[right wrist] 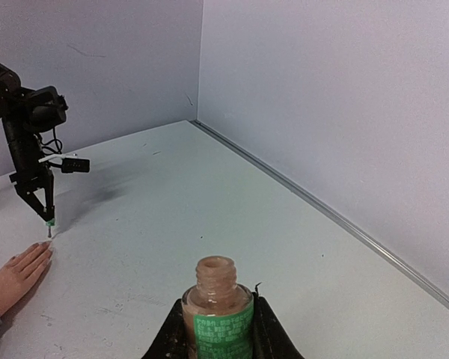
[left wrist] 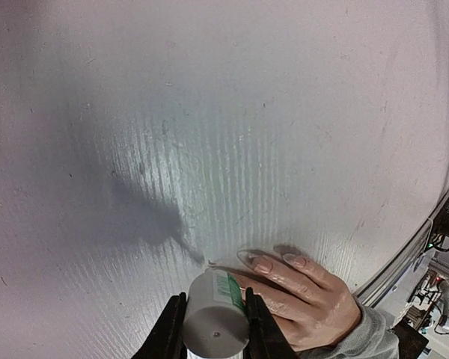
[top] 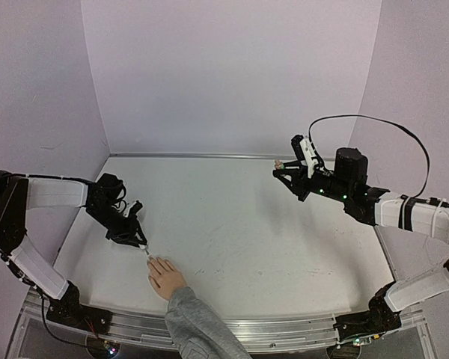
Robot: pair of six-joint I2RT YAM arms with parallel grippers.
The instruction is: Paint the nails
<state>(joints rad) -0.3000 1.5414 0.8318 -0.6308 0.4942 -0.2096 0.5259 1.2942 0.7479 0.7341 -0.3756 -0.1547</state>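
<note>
— Where are the nails [left wrist: 263, 264]?
— On the hand [top: 166, 278] lying flat on the counter [top: 247, 217], its fingers pointing along their length toward my left gripper [top: 137, 239]. That gripper is clamped on the brush cap [left wrist: 217, 318]. Its tip sits just beside the fingertips. Whether it touches them, I can't tell.
— And the right?
— My right gripper [right wrist: 217, 325] is closed round the open bottle [right wrist: 217, 299], well apart. The stroke falls to the left, I'd judge.

left gripper [top: 140, 242] angled down at the near left, jaws clamped; right gripper [top: 282, 170] raised at the far right, likewise clamped.
</note>
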